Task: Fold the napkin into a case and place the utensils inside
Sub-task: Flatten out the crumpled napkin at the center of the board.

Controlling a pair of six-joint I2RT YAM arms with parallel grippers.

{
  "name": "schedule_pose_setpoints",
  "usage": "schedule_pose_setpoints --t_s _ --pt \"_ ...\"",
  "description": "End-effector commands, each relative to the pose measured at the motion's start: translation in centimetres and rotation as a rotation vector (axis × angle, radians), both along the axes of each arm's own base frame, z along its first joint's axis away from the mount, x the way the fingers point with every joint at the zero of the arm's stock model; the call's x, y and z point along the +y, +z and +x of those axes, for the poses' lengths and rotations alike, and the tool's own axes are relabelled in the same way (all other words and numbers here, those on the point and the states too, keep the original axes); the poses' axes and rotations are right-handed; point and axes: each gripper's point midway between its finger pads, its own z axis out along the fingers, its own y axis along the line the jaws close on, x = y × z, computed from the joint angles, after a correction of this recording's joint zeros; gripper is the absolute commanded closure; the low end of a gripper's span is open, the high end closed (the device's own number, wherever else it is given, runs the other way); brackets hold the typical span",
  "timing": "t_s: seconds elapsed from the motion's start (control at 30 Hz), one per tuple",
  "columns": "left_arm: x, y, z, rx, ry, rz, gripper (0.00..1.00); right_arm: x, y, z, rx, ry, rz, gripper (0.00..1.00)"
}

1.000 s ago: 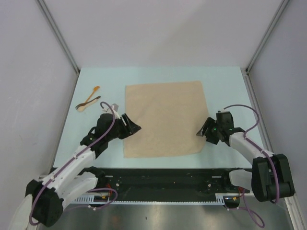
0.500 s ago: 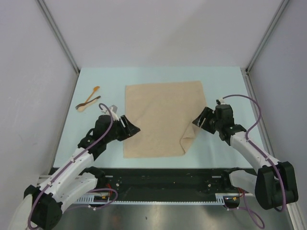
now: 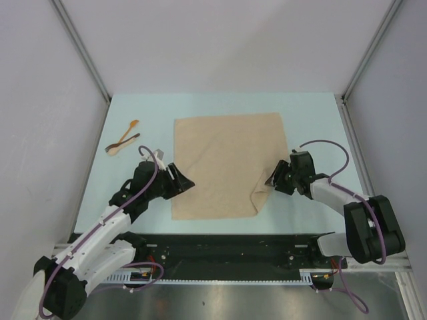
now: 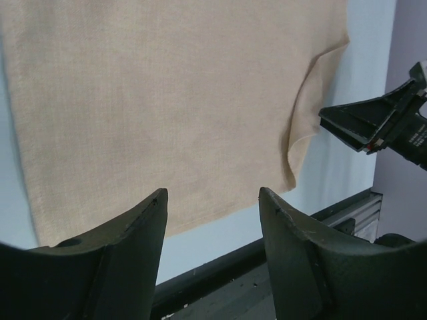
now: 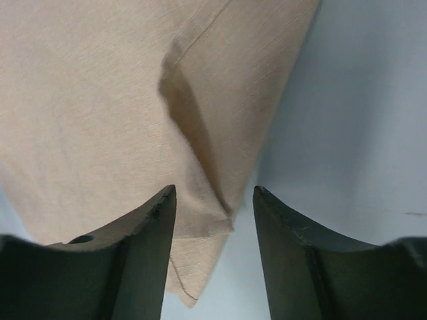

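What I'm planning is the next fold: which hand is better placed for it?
Right. The right hand, open, straddles the napkin's turned-over near corner; the left hand hovers open at the flat left edge.

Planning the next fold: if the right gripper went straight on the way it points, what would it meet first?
The right gripper would likely meet the turned-over corner of the napkin first, just ahead of its open jaws.

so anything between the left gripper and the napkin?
Nothing visible. The left gripper hangs open at the left edge of the napkin, jaws empty. The utensils lie on the table farther left, out of the path.
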Motion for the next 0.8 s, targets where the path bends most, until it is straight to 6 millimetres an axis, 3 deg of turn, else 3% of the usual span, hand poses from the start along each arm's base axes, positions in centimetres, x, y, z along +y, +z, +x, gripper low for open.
schedule_pose_setpoints --t_s 0.0,0.37,0.77 --pt "1.1 -0.6 -0.5 0.060 0.064 0.040 0.38 1.6 1.2 1.3 -0.069 0.015 0.039 0.48" --pt "1.5 -1.3 -0.7 0.094 0.069 0.073 0.37 1.5 1.7 -0.4 -0.057 0.007 0.039 0.59" --pt "1.5 -0.9 -1.1 0.088 0.059 0.068 0.37 2.3 0.4 -1.7 -0.029 0.027 0.074 0.57"
